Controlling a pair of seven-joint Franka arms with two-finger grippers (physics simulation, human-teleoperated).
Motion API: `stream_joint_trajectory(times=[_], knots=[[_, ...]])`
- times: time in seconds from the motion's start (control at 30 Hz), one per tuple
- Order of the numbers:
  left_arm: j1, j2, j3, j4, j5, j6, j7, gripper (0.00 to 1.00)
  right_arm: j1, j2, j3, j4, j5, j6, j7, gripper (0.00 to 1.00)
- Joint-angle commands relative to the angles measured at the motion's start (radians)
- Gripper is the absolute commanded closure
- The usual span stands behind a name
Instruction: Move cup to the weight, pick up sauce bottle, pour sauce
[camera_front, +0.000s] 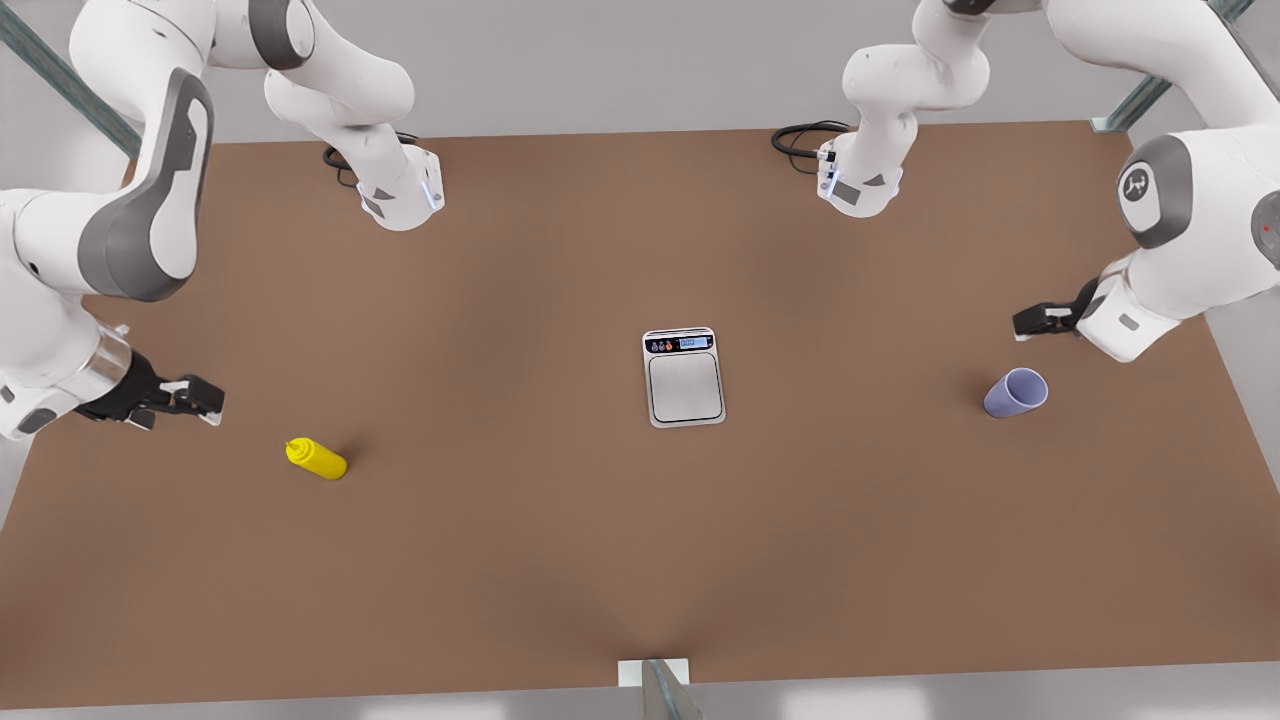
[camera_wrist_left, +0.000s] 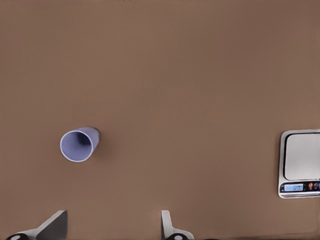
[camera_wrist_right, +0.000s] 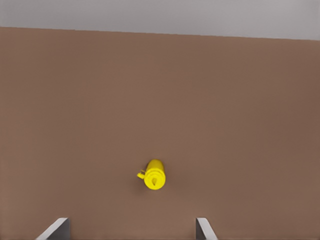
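While both arms hang over the brown table (camera_front: 560, 560), nothing is held. The left gripper (camera_front: 1030, 320) sits at the front view's right, up off the surface and near the cup (camera_front: 1016, 392), not touching it. Its wrist view shows two pale fingertips (camera_wrist_left: 55, 225) spread wide apart, so the jaws are open, with the cup (camera_wrist_left: 79, 145) seen rim-on beyond them. The cup stands upright on the table, well apart from the weight (camera_front: 684, 377).

The weight lies flat near the table's middle, display strip toward the far edge (blue display lit, digits too small to read). The left wrist view catches it (camera_wrist_left: 300, 164) at the picture's edge.

The right gripper (camera_front: 195, 395) is at the front view's left, above the table and near the sauce bottle (camera_front: 317, 459), clear of it. In the right wrist view its fingertips (camera_wrist_right: 55, 227) stand wide apart, jaws open, the sauce bottle (camera_wrist_right: 154, 175) between and beyond them, seen from above, nozzle up. The bottle stands on the table, well apart from the weight.
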Motion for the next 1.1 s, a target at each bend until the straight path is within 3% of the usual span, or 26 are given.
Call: stream_joint_trajectory(times=[0.0, 0.3, 0.43, 0.63, 1.07], knots=[[0.027, -0.001, -0.001, -0.001, 0.008, 0.002, -0.001, 0.00, 0.000, 0.000, 0.000, 0.000, 0.000, -0.002, 0.000, 0.00], [0.022, 0.044, -0.010, -0.062, -0.003, 0.071, -0.004, 0.00, -0.003, 0.011, -0.002, 0.009, 0.004, 0.002, -0.002, 0.00], [0.022, 0.011, -0.007, -0.304, -0.005, 0.255, 0.004, 0.00, -0.003, 0.020, -0.002, 0.009, 0.003, 0.002, -0.002, 0.00], [0.022, -0.028, 0.048, -0.475, -0.005, 0.490, 0.002, 0.00, -0.009, 0.044, -0.003, 0.009, 0.001, 0.002, -0.008, 0.00], [0.024, 0.153, 0.153, -0.498, -0.037, 0.702, 0.050, 0.00, -0.006, 0.058, -0.003, 0.009, 0.004, 0.000, -0.002, 0.00]])
